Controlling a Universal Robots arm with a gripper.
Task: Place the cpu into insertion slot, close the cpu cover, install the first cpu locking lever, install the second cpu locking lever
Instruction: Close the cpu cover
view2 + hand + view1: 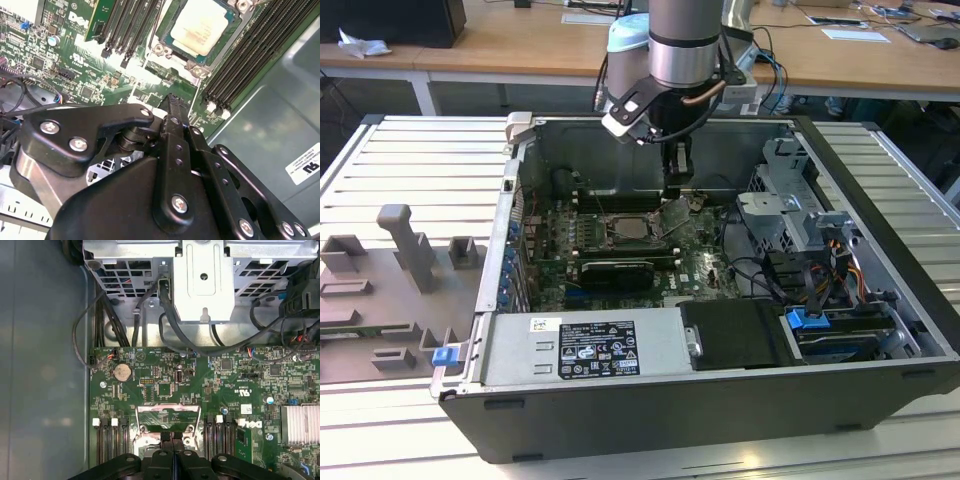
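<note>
The cpu (202,27) top is seen as pretty dull pale metal, the gripper (172,100) as matt black with shiny screws (179,203), the case wall (270,125) as smooth grey metal.

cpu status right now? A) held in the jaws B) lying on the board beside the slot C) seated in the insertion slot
C: in the second wrist view the cpu lies flat inside the insertion slot, silver top facing up.

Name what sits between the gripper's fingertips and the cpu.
The cpu cover, open: in the second wrist view its silvery frame lies between the gripper and the seated cpu.
</note>
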